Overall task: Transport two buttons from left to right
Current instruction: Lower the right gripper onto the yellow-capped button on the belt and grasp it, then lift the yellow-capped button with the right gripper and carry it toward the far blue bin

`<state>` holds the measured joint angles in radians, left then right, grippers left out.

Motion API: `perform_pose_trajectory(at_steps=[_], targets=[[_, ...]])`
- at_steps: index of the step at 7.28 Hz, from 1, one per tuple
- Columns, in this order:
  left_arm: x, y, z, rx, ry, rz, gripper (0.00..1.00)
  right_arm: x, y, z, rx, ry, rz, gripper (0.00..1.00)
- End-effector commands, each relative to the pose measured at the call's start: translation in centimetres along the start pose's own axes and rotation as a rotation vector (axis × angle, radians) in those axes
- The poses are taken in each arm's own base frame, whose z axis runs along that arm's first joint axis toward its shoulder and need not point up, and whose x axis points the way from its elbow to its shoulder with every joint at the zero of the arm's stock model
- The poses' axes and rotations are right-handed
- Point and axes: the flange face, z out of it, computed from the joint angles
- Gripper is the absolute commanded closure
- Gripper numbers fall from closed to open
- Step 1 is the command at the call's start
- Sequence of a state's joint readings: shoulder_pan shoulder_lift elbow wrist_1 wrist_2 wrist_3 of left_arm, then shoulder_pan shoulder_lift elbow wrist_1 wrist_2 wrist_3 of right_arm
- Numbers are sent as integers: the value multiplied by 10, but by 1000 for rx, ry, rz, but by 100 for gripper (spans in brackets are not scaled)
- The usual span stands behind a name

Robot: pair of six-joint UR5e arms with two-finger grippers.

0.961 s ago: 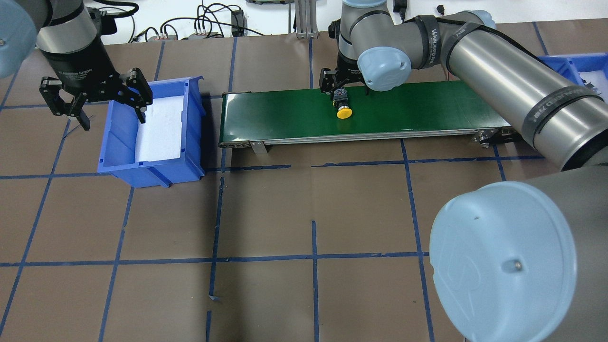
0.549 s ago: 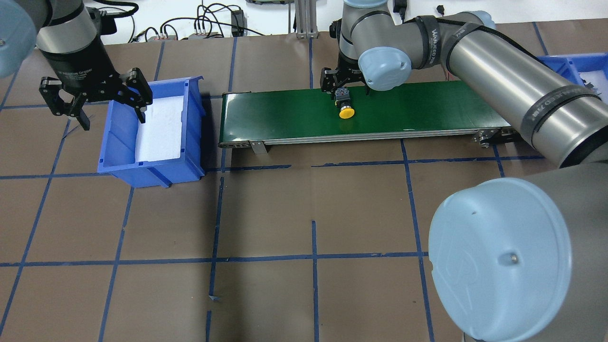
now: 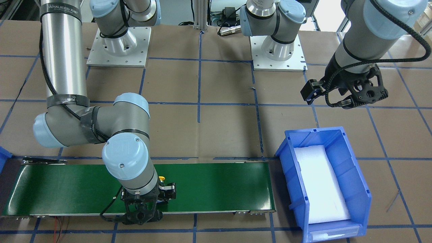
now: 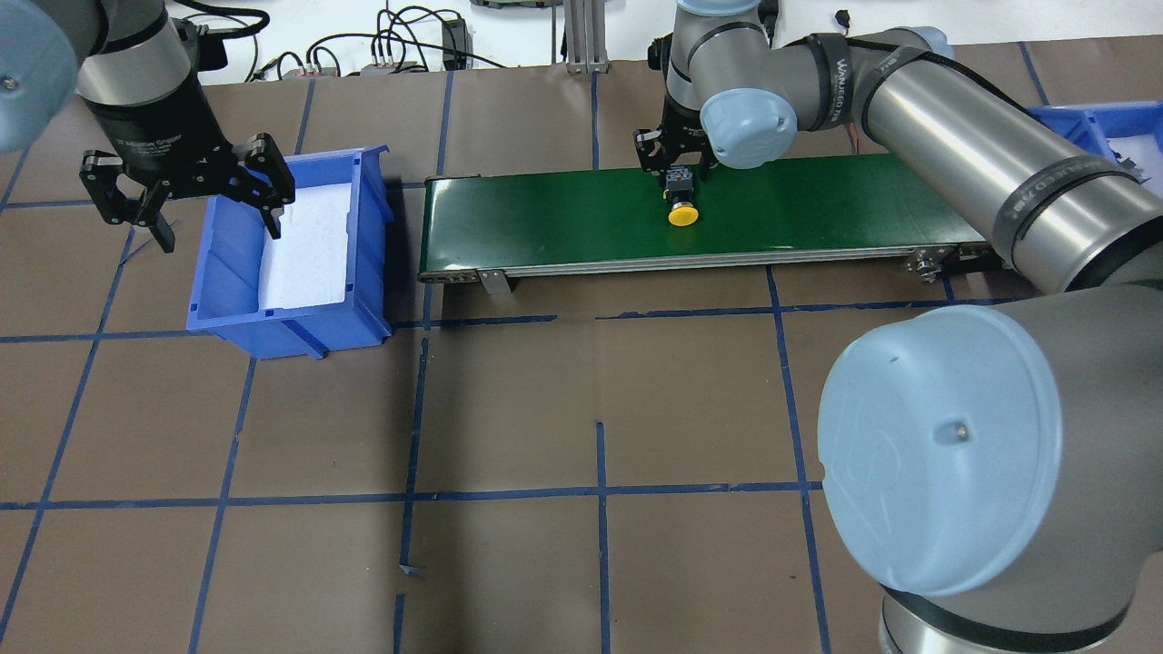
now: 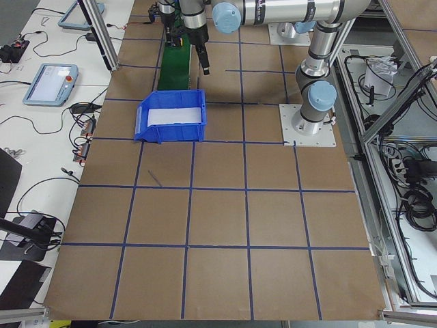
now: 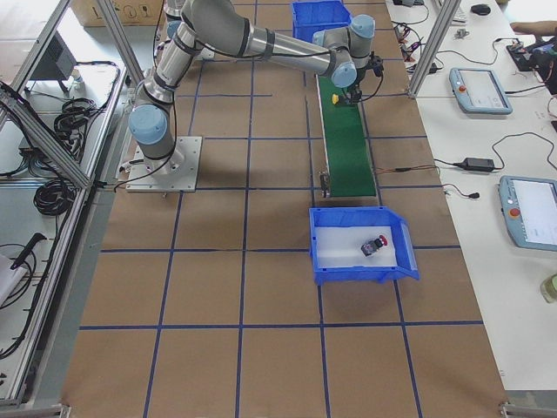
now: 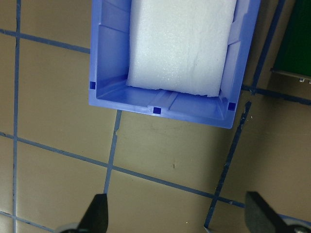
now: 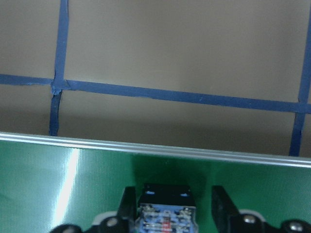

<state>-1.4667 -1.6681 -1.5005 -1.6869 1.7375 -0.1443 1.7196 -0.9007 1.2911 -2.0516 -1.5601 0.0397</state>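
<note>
The yellow button point(image 4: 682, 215) lies on the green conveyor belt point(image 4: 818, 200), its black-and-grey body point(image 8: 165, 206) between my right gripper's fingers point(image 8: 129, 204). My right gripper point(image 4: 677, 177) is closing on it near the belt's middle. The cap also peeks out in the front-facing view point(image 3: 162, 178). The red button point(image 6: 374, 246) lies on white foam in the right blue bin point(image 6: 324, 266). My left gripper point(image 4: 218, 232) is open and empty, above the far left edge of the left blue bin point(image 4: 282, 322); its foam is bare. The left wrist view shows this bin point(image 7: 160, 104).
The right bin point(image 4: 1081, 123) stands off the belt's right end, partly cut off in the overhead view. My right arm's elbow point(image 4: 945, 445) fills that view's lower right. Cables point(image 4: 409, 45) lie beyond the table's far edge. Both arm bases point(image 3: 118, 44) stand on the robot's side.
My right gripper has moved to the right along the belt with the yellow button. The left gripper has stayed open and hardly shifted.
</note>
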Motion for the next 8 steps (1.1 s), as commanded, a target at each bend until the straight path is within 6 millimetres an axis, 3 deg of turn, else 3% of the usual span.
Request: perform_pose_trajectory(at_steps=[1,2,3,5,7,8], targets=[[0,0,0,0,1,1,0,11,-1,-5,-3,3,-14,93],[0,-1,1,-1,1,2,0,21,-3,-9,-4,4,-11,93],[0,-1,1,-1,1,2,0,45,-4,-18,-28,7,-51,93],[1,-2,1,-1,2,2,0,162,-3,-54,-75,-3,-77,93],[1,-4,0,0,1,1,0,278,20,-84,-114,-10,-127,93],[-1,-6,-5,10,4,0,0,320,34,-95,-131,-22,-155,95]])
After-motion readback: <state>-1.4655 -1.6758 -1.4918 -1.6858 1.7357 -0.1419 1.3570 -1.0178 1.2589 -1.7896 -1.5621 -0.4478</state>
